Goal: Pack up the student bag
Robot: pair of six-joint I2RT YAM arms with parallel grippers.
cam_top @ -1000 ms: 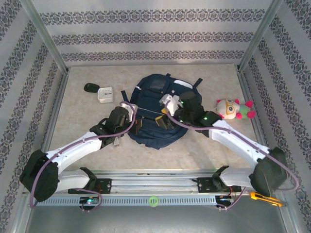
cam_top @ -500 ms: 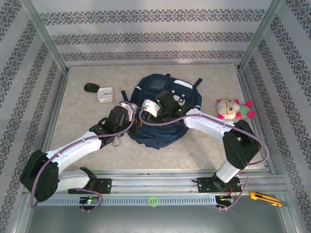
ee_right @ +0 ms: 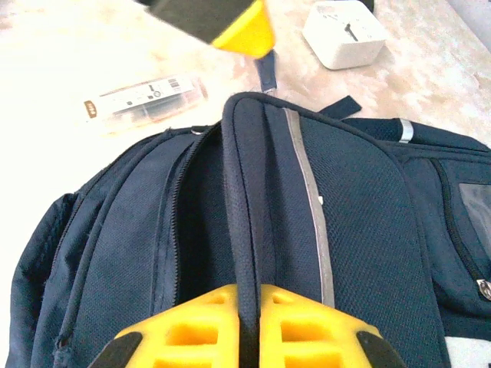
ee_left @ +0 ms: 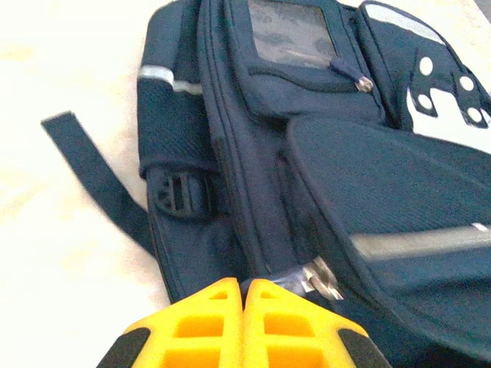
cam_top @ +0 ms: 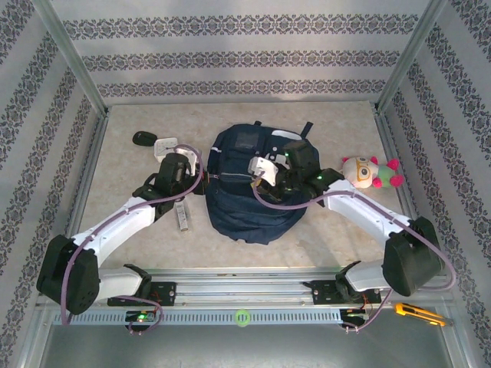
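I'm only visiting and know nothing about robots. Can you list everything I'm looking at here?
student bag: one, dark navy with pale trim, middle of the table
plush toy: one, white, pink and green, right of the bag
white box: one, white, far left of the table
dark oval object: one, black, just left of the white box
clear packet: one, transparent with a label, left of the bag
utility knife: one, orange-yellow, near ledge, right end
green ring: one, green, middle of the near rail
left gripper: one, yellow fingers, closed, at the bag's left side
right gripper: one, yellow fingers, clamped on a padded bag edge
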